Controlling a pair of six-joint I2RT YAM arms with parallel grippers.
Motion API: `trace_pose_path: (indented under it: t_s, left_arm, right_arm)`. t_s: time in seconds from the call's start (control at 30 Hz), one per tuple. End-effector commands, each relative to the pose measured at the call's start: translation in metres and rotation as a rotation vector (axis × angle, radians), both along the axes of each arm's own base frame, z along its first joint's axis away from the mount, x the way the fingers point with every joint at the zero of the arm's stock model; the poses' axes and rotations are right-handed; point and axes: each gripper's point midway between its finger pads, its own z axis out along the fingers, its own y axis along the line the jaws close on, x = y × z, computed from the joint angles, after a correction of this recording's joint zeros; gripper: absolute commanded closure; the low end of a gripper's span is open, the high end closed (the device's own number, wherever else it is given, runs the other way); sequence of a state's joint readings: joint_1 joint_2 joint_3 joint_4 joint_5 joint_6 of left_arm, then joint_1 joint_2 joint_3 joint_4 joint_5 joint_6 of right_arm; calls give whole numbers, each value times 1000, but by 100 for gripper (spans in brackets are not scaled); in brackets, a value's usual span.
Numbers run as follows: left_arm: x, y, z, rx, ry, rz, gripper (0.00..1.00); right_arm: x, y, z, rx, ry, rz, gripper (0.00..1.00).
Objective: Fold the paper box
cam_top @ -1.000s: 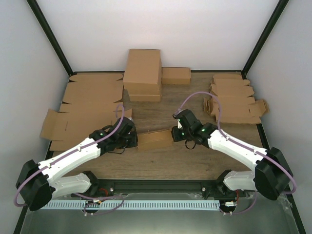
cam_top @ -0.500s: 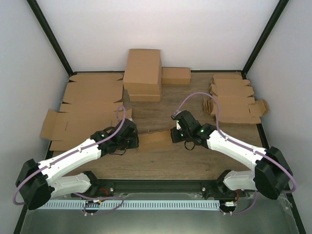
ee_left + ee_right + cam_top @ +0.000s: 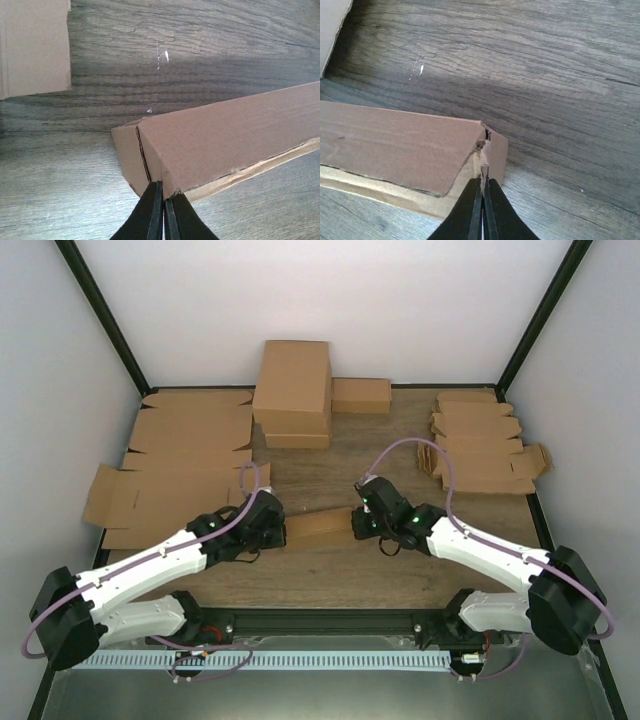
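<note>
Both arms stretched low toward frame centre, wrists facing each other. Left gripper (image 3: 281, 528) just left of centre, right gripper (image 3: 357, 524) just right. Both finger pairs pinched tight, each nipping one end of the box (image 3: 320, 527).

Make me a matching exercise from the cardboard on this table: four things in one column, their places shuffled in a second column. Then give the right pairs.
Things
1. paper box
2. stack of made-up boxes
3. pile of small flat blanks
4. big flat sheets

Places
A. far right part of the table
B. left side, lying flat
C. near middle
D. far edge, about midway across

Pairs: 1-C, 2-D, 3-A, 4-B
</note>
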State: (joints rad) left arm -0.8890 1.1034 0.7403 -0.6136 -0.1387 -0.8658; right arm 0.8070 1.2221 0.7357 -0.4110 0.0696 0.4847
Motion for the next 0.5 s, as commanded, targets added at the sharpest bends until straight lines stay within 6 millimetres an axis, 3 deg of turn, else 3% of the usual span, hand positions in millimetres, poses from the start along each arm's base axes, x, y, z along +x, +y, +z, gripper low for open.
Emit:
trace_pose_path:
  t_s: [0.0, 0.1, 0.23, 0.47]
  left_arm:
    - [-5, -3, -6, -23, 5, 5, 96]
    - [-5, -3, -3, -23, 2, 2, 92]
    - [-3, -3, 20, -48, -33, -5, 74]
    - [-6, -10, 53, -95, -49, -54, 56]
  right_arm:
    - [-13, -5, -8, -17, 35, 11, 97]
    - [-11, -4, 12, 13, -4, 15, 90]
    - [-10, -3, 50, 76, -80, 27, 72]
    - [-9, 3, 74, 115, -88, 66, 52]
